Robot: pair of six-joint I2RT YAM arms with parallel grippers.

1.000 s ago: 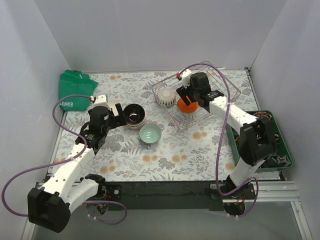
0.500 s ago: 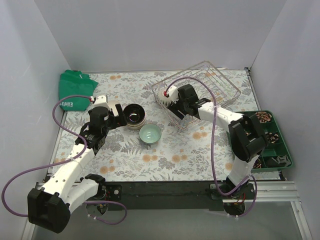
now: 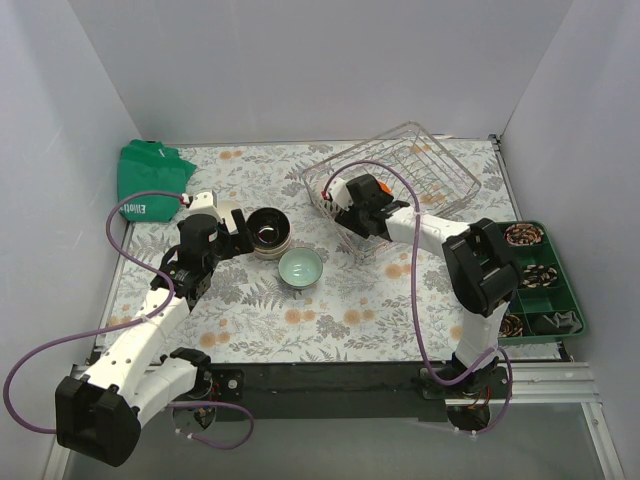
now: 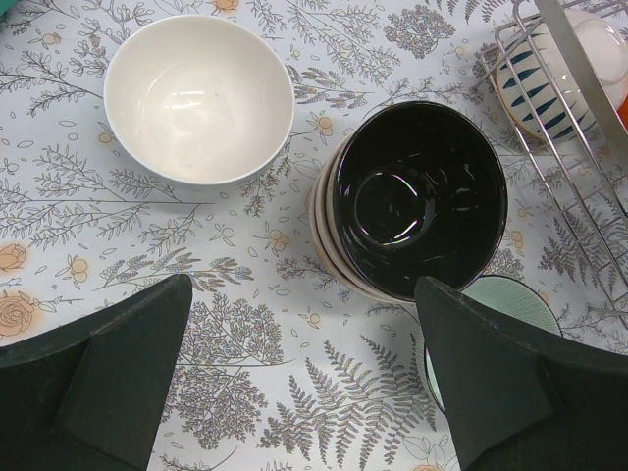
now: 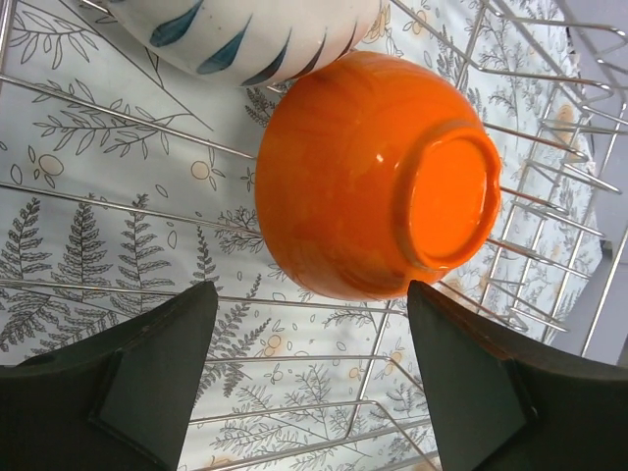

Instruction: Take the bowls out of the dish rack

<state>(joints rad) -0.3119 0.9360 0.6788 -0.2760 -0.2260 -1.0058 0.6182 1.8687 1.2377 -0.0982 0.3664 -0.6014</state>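
Observation:
The wire dish rack [image 3: 430, 165] stands at the back right and looks tipped. My right gripper [image 3: 354, 212] is open inside its near left end. In the right wrist view my open gripper [image 5: 309, 383] is just below an orange bowl [image 5: 378, 177] lying on its side on the rack wires [image 5: 549, 226], beside a white bowl with blue marks [image 5: 265, 34]. My left gripper [image 3: 236, 233] is open and empty. In the left wrist view it [image 4: 299, 383] hovers near a black-lined bowl [image 4: 420, 191] stacked on beige bowls, a white bowl [image 4: 196, 98] and a mint bowl [image 4: 510, 299].
A dark green compartment tray [image 3: 556, 300] of trinkets sits at the right edge. A green bag [image 3: 150, 175] lies at the back left. The mint bowl [image 3: 300, 267] and the black bowl stack [image 3: 268, 230] stand left of the rack. Grey walls close in three sides.
My right gripper has moved down in the rack at its near left end, and the rack has tipped up. The orange bowl is now partly hidden behind the gripper from above. The left arm has not moved.

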